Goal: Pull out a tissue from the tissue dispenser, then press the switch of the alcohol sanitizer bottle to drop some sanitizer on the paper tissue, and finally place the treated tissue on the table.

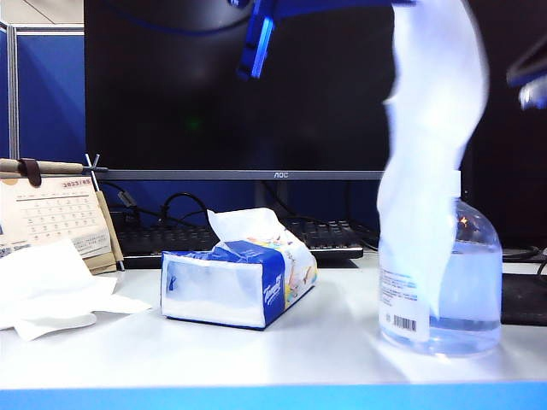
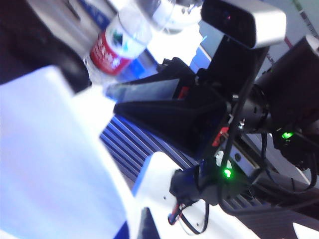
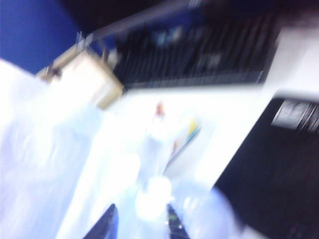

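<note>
- Exterior view: the thin white paper tissue hangs long from the top of frame, draped down in front of the squat clear plastic sanitizer bottle at the right of the smooth white bench. The blue-and-white soft tissue pack sits mid-bench with a sheet poking out the top. More crumpled white tissues lie far left, in front of a desk calendar. The hands themselves are only partly in this shot.
- Left wrist view: the left hand's tips aren't visible, but it's clenched on the tissue, which fills the near side. A red-label water bottle shows behind.
- Right wrist view: very blurry. The right hand is spread wide and holds nothing, right over the white pump head.
</note>
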`<state>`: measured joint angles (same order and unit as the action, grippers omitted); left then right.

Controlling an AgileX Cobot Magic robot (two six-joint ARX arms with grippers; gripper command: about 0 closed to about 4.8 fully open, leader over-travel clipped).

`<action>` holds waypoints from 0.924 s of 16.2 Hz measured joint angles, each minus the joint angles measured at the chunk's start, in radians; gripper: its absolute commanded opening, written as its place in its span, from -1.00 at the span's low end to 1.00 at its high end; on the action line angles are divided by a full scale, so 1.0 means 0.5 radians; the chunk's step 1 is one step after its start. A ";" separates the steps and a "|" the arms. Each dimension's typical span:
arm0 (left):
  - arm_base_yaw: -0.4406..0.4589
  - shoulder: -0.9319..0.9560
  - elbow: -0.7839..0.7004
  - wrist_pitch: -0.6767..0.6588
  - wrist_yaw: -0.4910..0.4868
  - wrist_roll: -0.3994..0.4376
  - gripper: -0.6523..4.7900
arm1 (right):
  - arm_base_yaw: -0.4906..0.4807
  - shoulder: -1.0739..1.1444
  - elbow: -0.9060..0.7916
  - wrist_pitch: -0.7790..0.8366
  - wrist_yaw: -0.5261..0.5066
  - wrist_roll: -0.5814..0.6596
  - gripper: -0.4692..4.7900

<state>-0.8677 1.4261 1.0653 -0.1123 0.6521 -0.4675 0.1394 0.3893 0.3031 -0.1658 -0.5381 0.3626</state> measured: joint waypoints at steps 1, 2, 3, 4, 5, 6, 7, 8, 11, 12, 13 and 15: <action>0.000 0.000 -0.027 0.041 -0.002 -0.029 -0.78 | 0.000 0.000 0.000 -0.018 -0.019 0.002 -0.35; 0.001 0.000 -0.072 0.124 -0.005 -0.079 -0.78 | 0.000 0.000 0.000 -0.021 -0.030 0.004 -0.35; 0.001 0.000 -0.121 0.233 -0.004 -0.150 -0.78 | 0.000 0.000 0.000 -0.021 -0.033 0.006 -0.38; 0.001 0.000 -0.150 0.327 -0.003 -0.209 -0.78 | 0.000 0.000 0.000 -0.021 -0.053 0.008 -0.38; -0.001 0.000 -0.165 0.383 -0.004 -0.236 -0.78 | 0.000 0.000 0.000 -0.021 -0.063 0.009 -0.38; -0.027 0.000 -0.174 0.433 -0.024 -0.265 -0.78 | 0.001 0.000 0.000 -0.021 -0.069 0.011 -0.38; -0.062 -0.001 -0.193 0.500 -0.034 -0.272 -0.78 | 0.001 0.001 0.000 -0.026 -0.069 0.013 -0.38; -0.111 -0.001 -0.214 0.539 -0.060 -0.291 -0.78 | 0.002 0.005 0.000 -0.036 -0.070 0.013 -0.38; -0.224 -0.002 -0.269 0.565 -0.376 -0.319 -0.78 | 0.002 0.053 0.000 -0.034 -0.076 0.013 -0.38; -0.266 0.001 -0.287 0.558 -0.500 -0.317 -0.78 | 0.003 0.068 0.000 -0.032 -0.078 0.013 -0.38; -0.292 0.000 -0.301 0.572 -0.576 -0.314 -0.78 | 0.003 0.076 0.000 -0.027 -0.078 0.013 -0.38; -0.310 -0.001 -0.301 0.636 -0.733 -0.307 -0.78 | 0.004 0.088 0.000 -0.016 -0.079 0.011 -0.38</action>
<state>-1.0225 1.4258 0.9150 0.2058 0.2855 -0.6212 0.1413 0.4332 0.3031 -0.1738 -0.5774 0.3683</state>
